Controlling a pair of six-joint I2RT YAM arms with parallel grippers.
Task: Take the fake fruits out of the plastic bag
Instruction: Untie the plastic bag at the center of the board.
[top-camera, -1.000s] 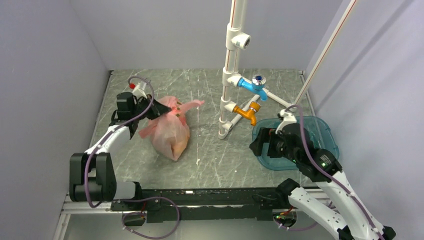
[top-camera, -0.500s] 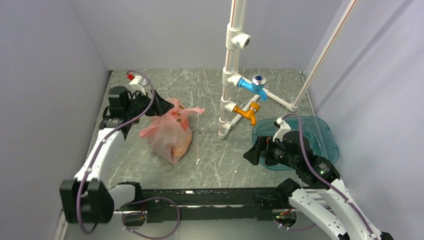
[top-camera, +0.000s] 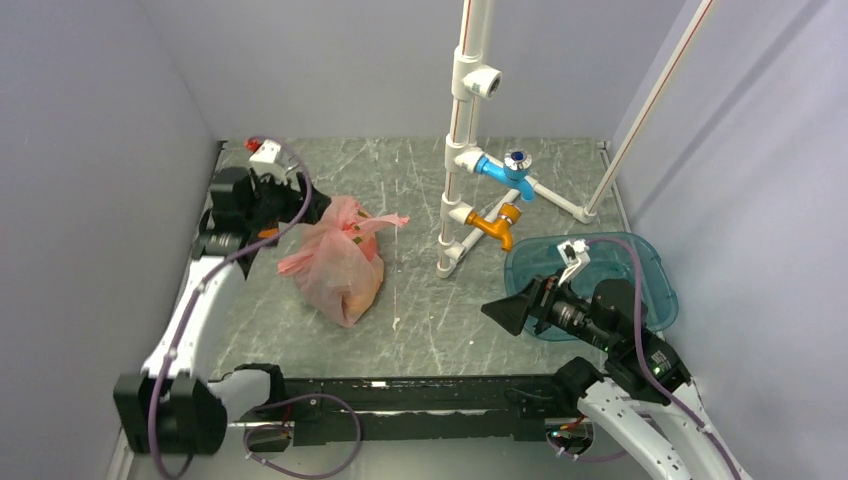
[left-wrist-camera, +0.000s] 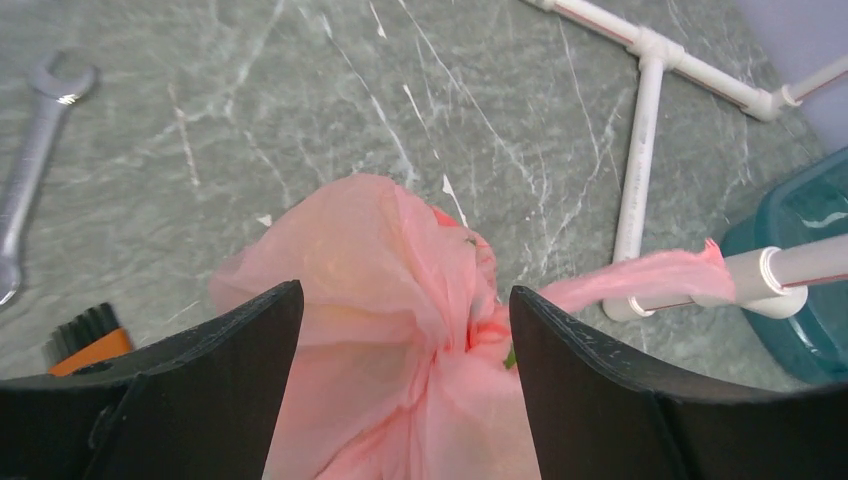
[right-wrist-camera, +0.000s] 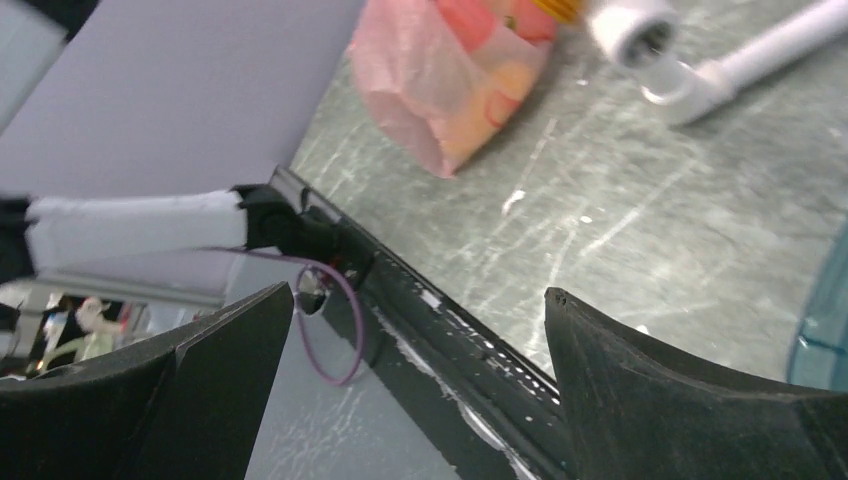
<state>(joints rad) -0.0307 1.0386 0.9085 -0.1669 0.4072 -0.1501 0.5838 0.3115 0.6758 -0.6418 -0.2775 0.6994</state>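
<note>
The pink plastic bag (top-camera: 340, 265) lies bunched on the table's left half, one loop handle (top-camera: 385, 221) trailing right. Pale yellow-orange fake fruits (top-camera: 357, 290) show dimly through its film, also through the bag (right-wrist-camera: 450, 80) in the right wrist view. My left gripper (top-camera: 305, 205) hovers at the bag's far-left top with its jaws open. In the left wrist view the gathered bag neck (left-wrist-camera: 470, 330) sits between and below the fingers, unpinched, and a sliver of green (left-wrist-camera: 510, 357) peeks out. My right gripper (top-camera: 505, 312) is open and holds nothing, pointing left in front of the tub.
A white pipe stand (top-camera: 455, 200) with blue (top-camera: 510, 170) and orange (top-camera: 495, 225) taps stands at centre. A teal tub (top-camera: 640, 270) sits on the right. A wrench (left-wrist-camera: 30, 170) and an orange-handled brush (left-wrist-camera: 90, 345) lie left of the bag. Walls close in on both sides.
My left gripper opened, let go of the bag's top and rose a little above it. My right gripper swung nearer and left, away from the tub.
</note>
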